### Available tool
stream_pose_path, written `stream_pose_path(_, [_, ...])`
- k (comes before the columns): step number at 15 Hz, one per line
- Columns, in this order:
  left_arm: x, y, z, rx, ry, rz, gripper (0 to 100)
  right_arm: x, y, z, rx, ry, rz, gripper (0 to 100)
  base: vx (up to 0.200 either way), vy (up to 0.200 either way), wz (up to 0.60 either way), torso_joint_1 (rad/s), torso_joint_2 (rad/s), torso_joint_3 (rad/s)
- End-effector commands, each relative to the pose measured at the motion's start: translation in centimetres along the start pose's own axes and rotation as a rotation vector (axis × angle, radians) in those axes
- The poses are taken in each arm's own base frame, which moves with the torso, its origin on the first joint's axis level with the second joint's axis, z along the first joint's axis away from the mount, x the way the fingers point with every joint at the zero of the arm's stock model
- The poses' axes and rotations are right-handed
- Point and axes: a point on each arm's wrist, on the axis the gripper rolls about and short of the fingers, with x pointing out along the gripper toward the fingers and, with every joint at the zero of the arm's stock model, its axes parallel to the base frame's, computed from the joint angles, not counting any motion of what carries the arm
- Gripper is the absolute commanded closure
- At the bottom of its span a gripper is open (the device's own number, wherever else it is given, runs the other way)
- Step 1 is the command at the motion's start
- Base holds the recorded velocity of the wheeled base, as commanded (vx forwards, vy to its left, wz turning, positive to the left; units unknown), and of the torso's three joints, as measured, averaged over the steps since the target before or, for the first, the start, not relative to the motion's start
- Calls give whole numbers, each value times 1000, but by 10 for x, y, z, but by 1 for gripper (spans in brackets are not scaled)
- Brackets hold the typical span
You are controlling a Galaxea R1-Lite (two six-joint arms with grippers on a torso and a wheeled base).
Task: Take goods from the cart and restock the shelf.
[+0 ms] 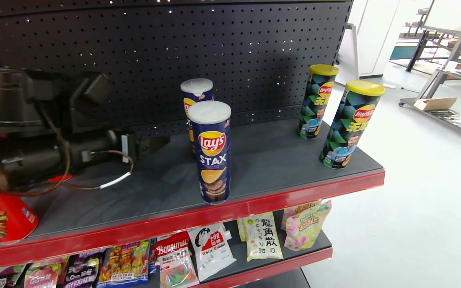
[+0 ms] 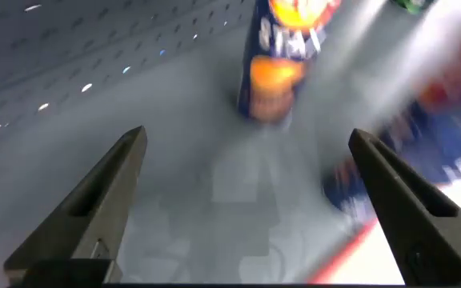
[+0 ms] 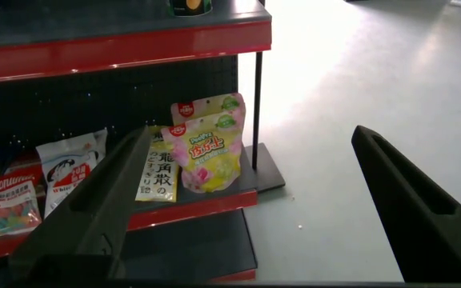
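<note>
Two blue chip cans stand mid-shelf, one at the front edge (image 1: 213, 152) and one behind it (image 1: 197, 94). Two green cans with yellow lids (image 1: 352, 124) (image 1: 317, 102) stand at the shelf's right end. A red can (image 1: 4, 218) sits at the front left edge of the grey shelf board (image 1: 278, 160). My left gripper (image 1: 156, 143) hovers low over the board left of the blue cans; in the left wrist view it (image 2: 248, 136) is open and holds nothing, with a blurred blue can (image 2: 282, 56) ahead. My right gripper (image 3: 252, 132) is open and holds nothing, beside the lower shelves.
A black pegboard (image 1: 174, 52) backs the shelf. Snack bags (image 1: 260, 236) (image 3: 209, 144) fill the lower shelf, which has a red front lip (image 3: 118, 48) above it. Open white floor (image 1: 414, 200) lies to the right, with metal racks (image 1: 446, 108) farther off.
</note>
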Motion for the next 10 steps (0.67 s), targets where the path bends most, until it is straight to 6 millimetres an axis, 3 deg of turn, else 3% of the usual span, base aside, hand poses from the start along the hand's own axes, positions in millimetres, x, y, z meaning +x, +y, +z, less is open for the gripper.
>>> stream_pose_path(1, [-101,-3,-20,14,-80,40,0,0,0,0,0,2,0,0,0,0,0,0,0,0])
stream_pose_path(2, [-147,-5,-33,-2,-52,78,0,0,0,0,0,1,0,0,0,0,0,0,0,0])
stream_pose_path(3, [-147,-5,-33,-2,-52,78,0,0,0,0,0,1,0,0,0,0,0,0,0,0])
stream_pose_path(4, [-194,-12,-63,-23,-38,133,0,0,0,0,0,1,0,0,0,0,0,0,0,0])
stream_pose_path(5, [-215,-17,-86,-23,-76,167,0,0,0,0,0,1,0,0,0,0,0,0,0,0])
stream_pose_path(7, [-231,-21,-115,-24,-124,266,0,0,0,0,0,2,0,0,0,0,0,0,0,0])
stream_pose_path(10, [-238,-22,-131,-114,-165,341,0,0,0,0,0,1,0,0,0,0,0,0,0,0])
